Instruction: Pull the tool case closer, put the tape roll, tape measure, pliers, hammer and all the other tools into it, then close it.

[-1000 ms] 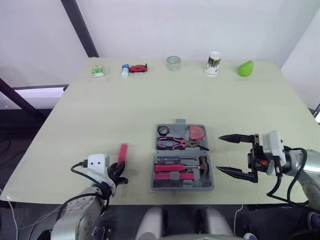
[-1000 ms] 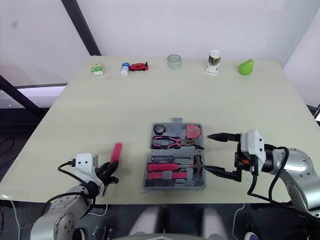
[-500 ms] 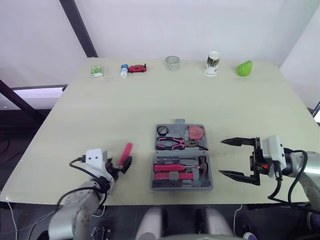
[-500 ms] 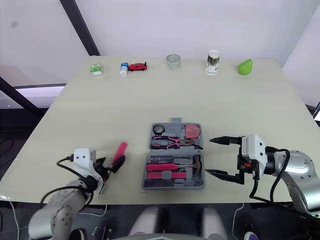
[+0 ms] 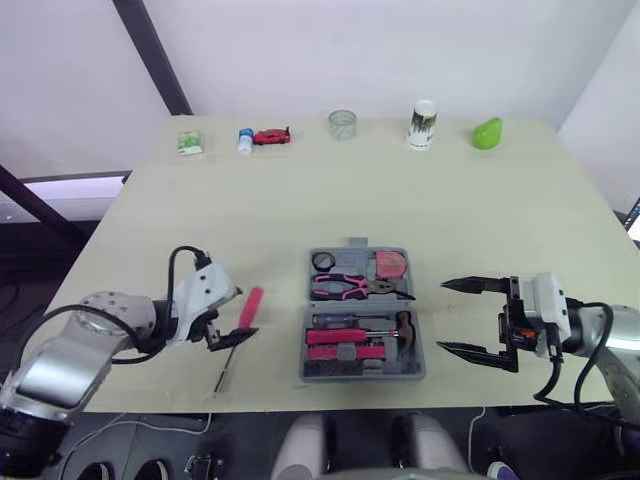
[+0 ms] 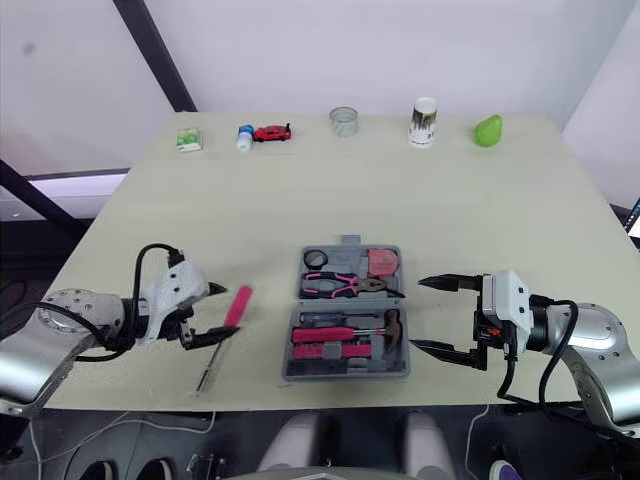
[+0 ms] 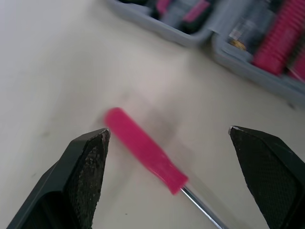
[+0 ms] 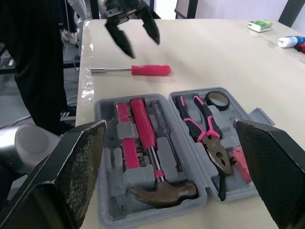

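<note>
Left pincer (image 7: 168, 131) is hovering wide at the loose screwdriver (image 5: 248, 306); right pincer (image 5: 442, 316) is gaping beside the tool case (image 5: 362, 372); next, likely, closing on its handle.

Grey plastic tool case (image 8: 112, 191); matt table (image 5: 300, 190)

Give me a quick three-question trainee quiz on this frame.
1. Fill in: the left gripper and the right gripper both have their fingers ____.
2. True or false: the tool case is shut.
3. Where does the pink-handled screwdriver lie?
A. Inside the tool case
B. On the table, on the robot's left of the tool case
C. Clamped in the right gripper

Key: 1 open; 2 false; 3 B.
</note>
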